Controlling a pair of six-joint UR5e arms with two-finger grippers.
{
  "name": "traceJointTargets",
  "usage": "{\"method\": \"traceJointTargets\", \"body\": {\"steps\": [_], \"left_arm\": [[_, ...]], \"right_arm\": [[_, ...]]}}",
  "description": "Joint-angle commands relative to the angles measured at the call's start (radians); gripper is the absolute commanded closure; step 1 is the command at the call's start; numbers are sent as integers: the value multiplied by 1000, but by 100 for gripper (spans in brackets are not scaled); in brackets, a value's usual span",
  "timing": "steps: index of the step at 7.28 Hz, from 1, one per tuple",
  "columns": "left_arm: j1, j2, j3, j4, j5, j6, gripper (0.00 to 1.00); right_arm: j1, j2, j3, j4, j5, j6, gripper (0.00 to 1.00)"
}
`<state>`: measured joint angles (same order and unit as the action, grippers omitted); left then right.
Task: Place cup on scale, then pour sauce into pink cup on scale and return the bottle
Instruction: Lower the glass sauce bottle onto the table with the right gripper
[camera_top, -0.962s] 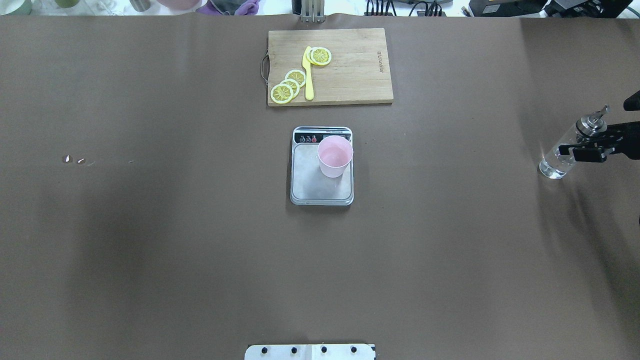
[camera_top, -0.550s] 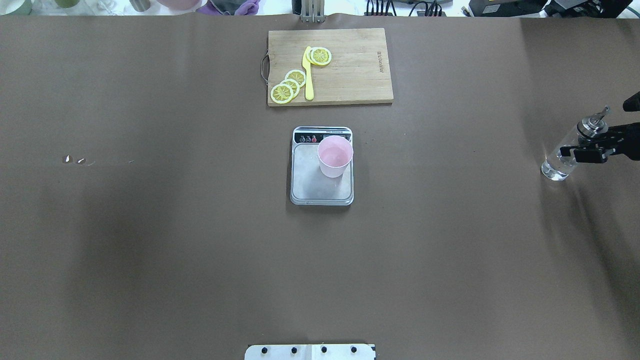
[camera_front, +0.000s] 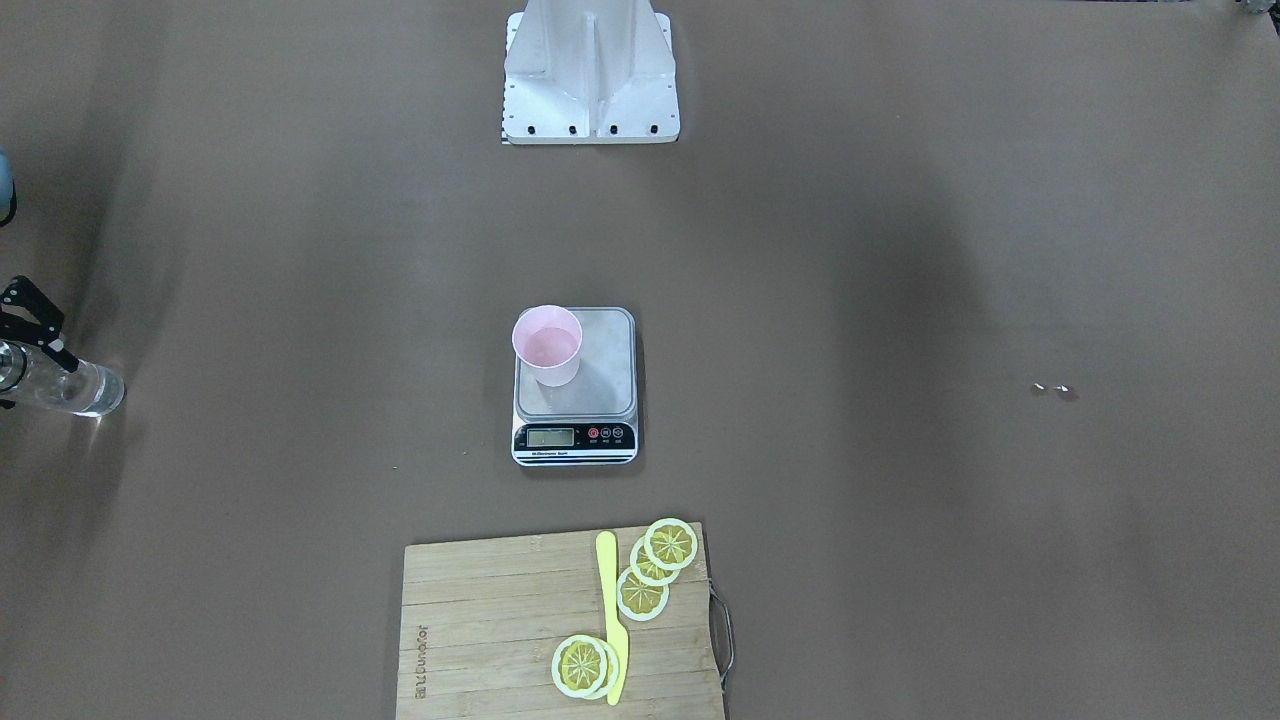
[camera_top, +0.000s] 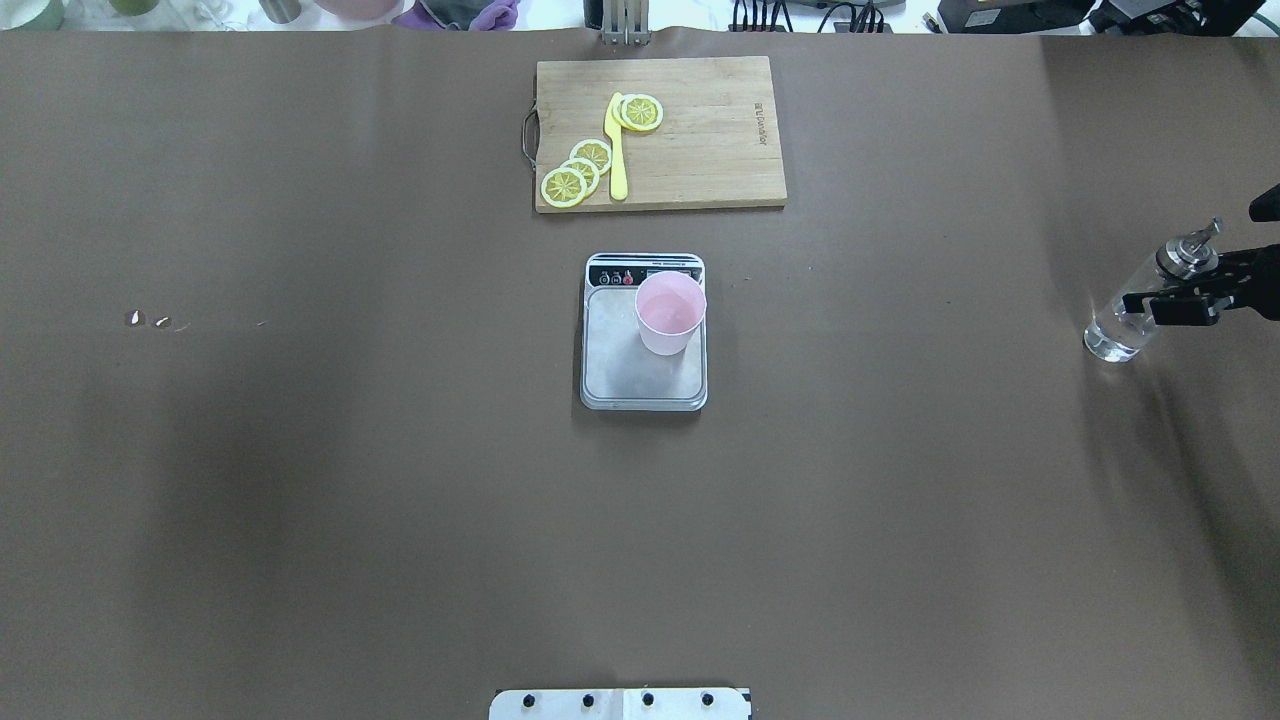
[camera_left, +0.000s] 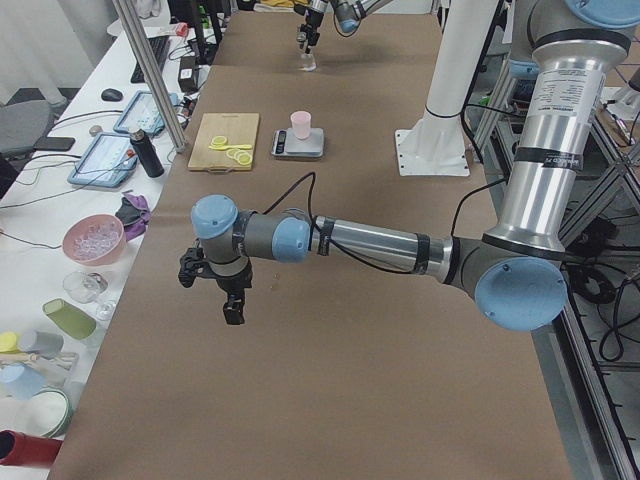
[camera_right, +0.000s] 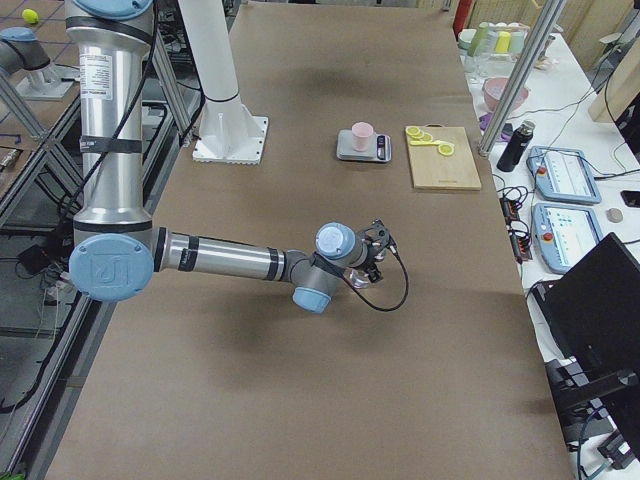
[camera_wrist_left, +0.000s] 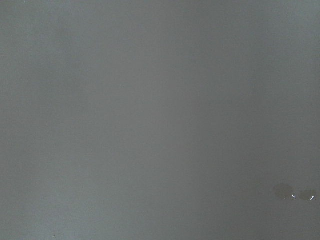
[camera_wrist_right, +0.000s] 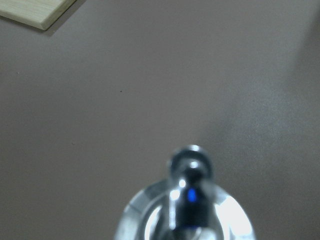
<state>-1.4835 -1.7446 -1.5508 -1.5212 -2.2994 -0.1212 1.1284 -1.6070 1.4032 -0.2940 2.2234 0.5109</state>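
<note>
I'm opening the right gripper round the bottle, out by the table's right edge — cup sitting on the scale. I'm leaving the bottle standing as I release; left gripper — can't tell.

Right arm stretches low and near level over the brown worktop. Black two-finger right gripper points mostly downward, fingers opening round the upper part of a slim transparent bottle. Left arm reaches out level above the worktop, black left gripper hanging downward, finger gap unclear.
</note>
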Motion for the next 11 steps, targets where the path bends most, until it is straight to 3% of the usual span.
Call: {"method": "traceJointTargets", "body": {"steps": [1,4,11], "left_arm": [[-1,2,-2,0,1,0,2],[-1,4,-2,0,0,0,2],[-1,5,-2,0,0,0,2]], "right_arm": [[1,-1,5,-7,-1,0,11],[1,-1,19,-7,1,15,1],[4,-67,88,-39,105,48,0]]}}
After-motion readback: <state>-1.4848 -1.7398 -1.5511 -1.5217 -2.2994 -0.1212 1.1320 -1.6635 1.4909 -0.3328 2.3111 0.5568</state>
